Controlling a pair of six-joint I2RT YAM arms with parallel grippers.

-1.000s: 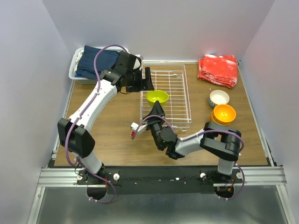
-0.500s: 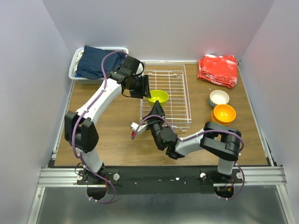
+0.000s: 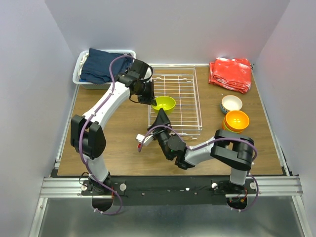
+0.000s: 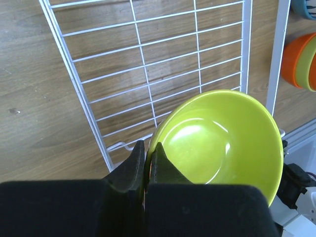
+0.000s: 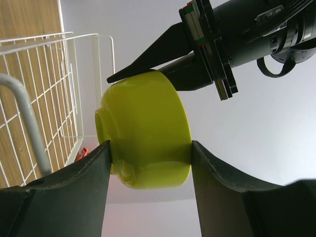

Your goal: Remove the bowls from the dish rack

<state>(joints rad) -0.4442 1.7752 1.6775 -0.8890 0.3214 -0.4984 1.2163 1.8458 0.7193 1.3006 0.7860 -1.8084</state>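
A yellow-green bowl (image 3: 164, 103) (image 4: 222, 138) (image 5: 145, 128) hangs just above the near-left part of the white wire dish rack (image 3: 180, 86) (image 4: 148, 64) (image 5: 39, 74). My left gripper (image 3: 149, 98) (image 4: 147, 144) is shut on its left rim, one finger inside and one outside. From below, my right gripper (image 3: 160, 114) (image 5: 150, 144) spans the bowl, one finger against its foot and the other against its rim. The rack holds no other bowl in the top view. A white bowl (image 3: 231, 103) and a stack of orange bowls (image 3: 236, 121) (image 4: 296, 59) sit on the table to the rack's right.
A white bin of dark-blue cloth (image 3: 101, 66) stands at the back left, just behind my left arm. A red cloth (image 3: 230, 73) lies at the back right. Walls close in the table on three sides.
My left gripper moved down to the bowl and shut on its rim. The right gripper kept the bowl in about the same place.
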